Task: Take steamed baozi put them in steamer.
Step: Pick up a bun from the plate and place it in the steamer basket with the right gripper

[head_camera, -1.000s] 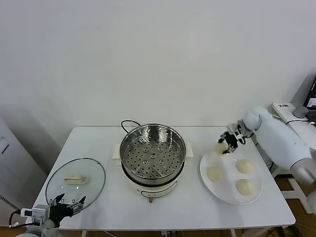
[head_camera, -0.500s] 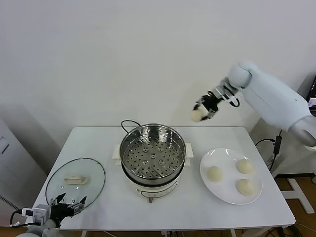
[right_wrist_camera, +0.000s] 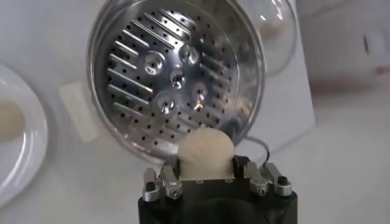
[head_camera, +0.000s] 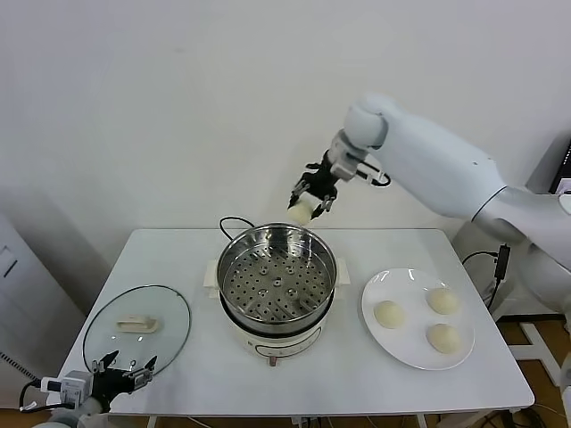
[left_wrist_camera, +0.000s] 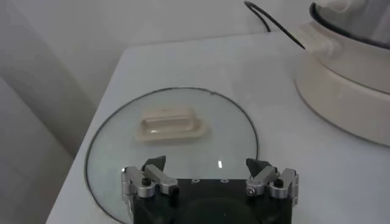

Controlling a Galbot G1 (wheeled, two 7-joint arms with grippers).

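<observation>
The steamer [head_camera: 277, 283] is a round, shiny steel pot with a perforated tray inside, dimpled and dotted with small holes, seated on a white electric base with a black cord trailing behind it. It stands near the middle of the white desk [head_camera: 357, 374]. To its right lies a flat white plate [head_camera: 384, 339] carrying three smooth, cream-white round baozi: one on the left [head_camera: 388, 313], one at the far right [head_camera: 442, 300] and one nearer the front [head_camera: 443, 337].

The right gripper [head_camera: 309, 203] hangs in the air above the far rim of the steamer, clamped on a fourth baozi [head_camera: 301, 212], a pale matte dome of dough seated between its dark fingers. In the right wrist view this baozi [right_wrist_camera: 206, 157] fills the gap in the gripper [right_wrist_camera: 207, 178], with the perforated tray [right_wrist_camera: 167, 85] directly beyond it, so the bun sits over the pot's edge and clear of the metal; whether it is over the tray or just outside the rim is hard to judge.

A round glass lid [head_camera: 136, 326] with a white oblong handle lies flat at the desk's left. The left gripper [head_camera: 125, 369] rests low at the front-left corner beside the lid, its fingers spread apart and holding nothing, as the left wrist view [left_wrist_camera: 210, 178] confirms
</observation>
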